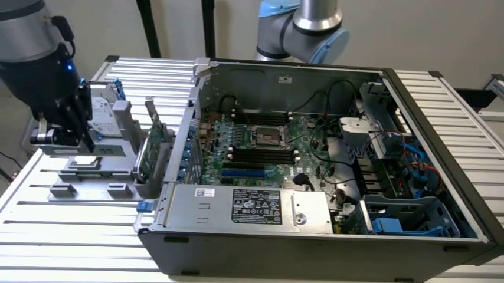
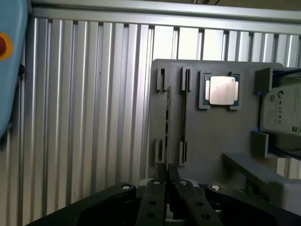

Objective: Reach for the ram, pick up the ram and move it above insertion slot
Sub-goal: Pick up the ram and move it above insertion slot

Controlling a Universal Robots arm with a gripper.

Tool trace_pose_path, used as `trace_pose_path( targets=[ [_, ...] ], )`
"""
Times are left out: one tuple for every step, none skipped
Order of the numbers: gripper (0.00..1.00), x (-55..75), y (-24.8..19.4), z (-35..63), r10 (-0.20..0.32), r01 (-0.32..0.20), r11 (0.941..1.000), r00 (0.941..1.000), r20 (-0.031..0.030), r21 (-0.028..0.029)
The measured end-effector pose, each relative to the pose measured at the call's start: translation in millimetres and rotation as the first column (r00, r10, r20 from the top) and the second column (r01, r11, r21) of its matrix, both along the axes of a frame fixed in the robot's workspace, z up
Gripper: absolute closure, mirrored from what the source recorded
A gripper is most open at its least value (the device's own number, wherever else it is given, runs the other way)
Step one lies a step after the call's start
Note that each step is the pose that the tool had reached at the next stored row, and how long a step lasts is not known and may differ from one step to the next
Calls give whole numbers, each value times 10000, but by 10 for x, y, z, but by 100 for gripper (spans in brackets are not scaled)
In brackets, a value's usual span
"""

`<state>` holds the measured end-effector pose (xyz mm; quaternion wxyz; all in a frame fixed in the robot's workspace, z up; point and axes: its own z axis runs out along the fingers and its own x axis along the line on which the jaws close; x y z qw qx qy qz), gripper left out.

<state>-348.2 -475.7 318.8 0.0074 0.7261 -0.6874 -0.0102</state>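
Note:
The ram (image 2: 167,117) shows edge-on as a thin stick held in my gripper above the grey holder (image 2: 211,136). A second thin stick (image 2: 183,113) stands in the slot beside it. My gripper (image 2: 167,173) sits at the ram's near end, its two black fingers (image 2: 161,172) drawn close together with the stick's edge between them. In the exterior view my gripper (image 1: 85,141) hangs over the holder (image 1: 87,177) at that view's left. The black memory slots (image 1: 264,154) lie on the motherboard inside the open computer case (image 1: 315,236).
A CPU chip (image 2: 221,89) and a silver hard drive (image 2: 282,113) sit in the holder beside the sticks. A taller green card (image 1: 155,144) with a metal bracket stands between holder and case. A second arm (image 1: 303,26) rises behind the case. Ribbed aluminium table (image 1: 71,236) surrounds everything.

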Motion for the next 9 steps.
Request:
trace_pose_path(
  targets=[
    [86, 39, 0, 45, 1, -1, 10000, 10000, -1, 10],
    [86, 80, 0, 93, 3, -3, 10000, 10000, -2, 21],
    [86, 119, 0, 138, 4, -4, 10000, 10000, -4, 31],
    [86, 158, 0, 182, 7, -7, 10000, 10000, -5, 41],
    [86, 197, -1, 227, 9, -9, 10000, 10000, -7, 51],
    [86, 235, 0, 272, 10, -10, 10000, 10000, -9, 61],
    [86, 274, 0, 317, 11, -11, 10000, 10000, -10, 71],
    [86, 316, 0, 366, 14, -14, 10000, 10000, -13, 81],
    [86, 355, 0, 411, 15, -15, 10000, 10000, -15, 90]
  ],
)
